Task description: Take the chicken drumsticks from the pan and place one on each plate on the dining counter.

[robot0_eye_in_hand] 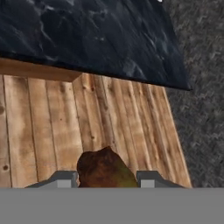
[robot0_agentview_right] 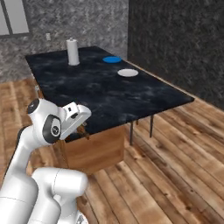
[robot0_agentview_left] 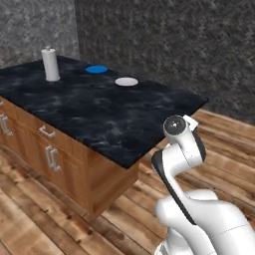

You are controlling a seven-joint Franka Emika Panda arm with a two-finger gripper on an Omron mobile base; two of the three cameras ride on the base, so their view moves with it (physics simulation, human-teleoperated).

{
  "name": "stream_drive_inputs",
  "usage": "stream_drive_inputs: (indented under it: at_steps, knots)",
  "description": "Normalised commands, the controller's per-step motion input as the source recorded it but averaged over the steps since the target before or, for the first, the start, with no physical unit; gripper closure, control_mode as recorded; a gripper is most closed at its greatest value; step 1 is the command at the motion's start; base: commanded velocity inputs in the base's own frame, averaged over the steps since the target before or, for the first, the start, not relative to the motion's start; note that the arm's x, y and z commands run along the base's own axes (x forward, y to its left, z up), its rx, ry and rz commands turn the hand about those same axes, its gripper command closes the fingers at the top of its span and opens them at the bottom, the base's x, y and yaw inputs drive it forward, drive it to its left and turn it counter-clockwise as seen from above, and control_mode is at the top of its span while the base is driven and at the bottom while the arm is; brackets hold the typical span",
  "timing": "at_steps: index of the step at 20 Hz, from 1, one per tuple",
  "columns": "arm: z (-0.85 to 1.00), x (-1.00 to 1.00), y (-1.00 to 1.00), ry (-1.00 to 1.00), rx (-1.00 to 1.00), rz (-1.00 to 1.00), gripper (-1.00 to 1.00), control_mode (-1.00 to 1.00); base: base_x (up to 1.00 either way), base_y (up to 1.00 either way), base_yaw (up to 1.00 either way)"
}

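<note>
The pincer (robot0_eye_in_hand: pixel 107 180) is gripping a drumstick (robot0_eye_in_hand: pixel 105 168) between its fingers, out over the wooden floor (robot0_eye_in_hand: pixel 52 131) beside the surface (robot0_agentview_left: pixel 109 109). Far ahead of the pincer, the blue plate (robot0_agentview_left: pixel 96 69) and white plate (robot0_agentview_left: pixel 126 81) are both looking bare (though small at this range), so seemingly neither delivery is finished. The drumstick is showing lumpy, glossy brown; the surface is showing polished black marble with pale veins.

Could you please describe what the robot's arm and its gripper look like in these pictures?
The arm is glossy white, built of rounded, bulbous segments with dark grey to black bands at the joints and a round grey cap on one joint. No cables show, but there are small logo markings on the joint caps. The gripper has two small, blocky grey finger tips with flat tops.
</note>
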Motion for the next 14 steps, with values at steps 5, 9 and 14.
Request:
stream_drive_inputs:
  at_steps: [5, 9, 14]
  knots:
    - [0.0, 0.0, 0.0, 0.0, 0.0, 0.0, 1.0, 1.0, 0.03, -1.0, 0.01]
    - [0.0, 0.0, 0.0, 0.0, 0.0, 0.0, 1.0, 1.0, 0.28, -1.0, 0.07]
    - [0.0, 0.0, 0.0, 0.0, 0.0, 0.0, 1.0, 1.0, 0.52, -1.0, 0.15]
